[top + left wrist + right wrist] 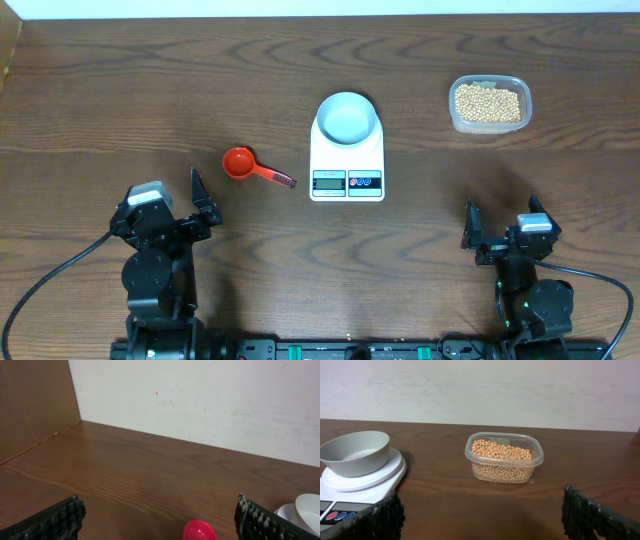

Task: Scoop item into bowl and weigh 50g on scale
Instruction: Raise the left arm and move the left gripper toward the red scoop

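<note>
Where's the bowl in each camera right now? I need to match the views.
Overhead: bowl upper centre, on the scale.
Left wrist: bowl cut off at the right edge.
Right wrist: bowl at far left.
Shared landmark: the scale under it, in all three views.

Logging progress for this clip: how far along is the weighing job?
Done: only setup, the empty bowl sits on the scale. In hand: nothing; left gripper and right gripper are open and empty. Left: take the red scoop, move beans from the tub into the bowl, then weigh.
</note>
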Controlling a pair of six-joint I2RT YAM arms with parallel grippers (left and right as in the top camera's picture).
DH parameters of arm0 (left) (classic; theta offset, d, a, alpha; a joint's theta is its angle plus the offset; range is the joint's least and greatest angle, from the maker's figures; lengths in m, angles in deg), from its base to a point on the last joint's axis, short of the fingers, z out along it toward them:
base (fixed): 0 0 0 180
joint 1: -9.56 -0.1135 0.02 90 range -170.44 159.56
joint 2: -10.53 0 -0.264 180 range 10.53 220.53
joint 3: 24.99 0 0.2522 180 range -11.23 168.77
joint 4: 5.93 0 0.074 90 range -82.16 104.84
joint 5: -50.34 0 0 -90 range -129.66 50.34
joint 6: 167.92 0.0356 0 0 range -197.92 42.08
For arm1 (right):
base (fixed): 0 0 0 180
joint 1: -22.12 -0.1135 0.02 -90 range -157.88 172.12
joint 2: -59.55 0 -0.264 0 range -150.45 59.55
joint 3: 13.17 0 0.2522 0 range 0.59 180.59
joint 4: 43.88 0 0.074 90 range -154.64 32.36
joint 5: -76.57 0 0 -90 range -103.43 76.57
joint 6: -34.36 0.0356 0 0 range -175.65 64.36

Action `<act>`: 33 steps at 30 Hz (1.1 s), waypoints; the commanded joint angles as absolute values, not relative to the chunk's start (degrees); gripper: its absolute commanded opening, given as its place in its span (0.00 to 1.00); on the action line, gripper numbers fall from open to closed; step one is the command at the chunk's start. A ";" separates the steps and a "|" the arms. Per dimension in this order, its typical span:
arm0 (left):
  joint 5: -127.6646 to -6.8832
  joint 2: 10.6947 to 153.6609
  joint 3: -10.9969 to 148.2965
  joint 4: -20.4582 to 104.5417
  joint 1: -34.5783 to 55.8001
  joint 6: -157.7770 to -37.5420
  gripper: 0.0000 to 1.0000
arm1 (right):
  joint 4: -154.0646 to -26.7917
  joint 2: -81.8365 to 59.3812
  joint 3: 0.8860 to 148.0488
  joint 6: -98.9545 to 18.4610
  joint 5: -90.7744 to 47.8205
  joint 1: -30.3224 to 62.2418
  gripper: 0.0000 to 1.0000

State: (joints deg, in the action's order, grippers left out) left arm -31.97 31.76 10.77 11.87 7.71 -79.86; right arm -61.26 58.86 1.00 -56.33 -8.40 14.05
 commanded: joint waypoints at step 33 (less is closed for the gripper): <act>-31.38 35.68 20.19 11.65 7.47 -80.14 0.98 | -61.35 59.16 0.91 -57.01 -7.56 13.46 0.99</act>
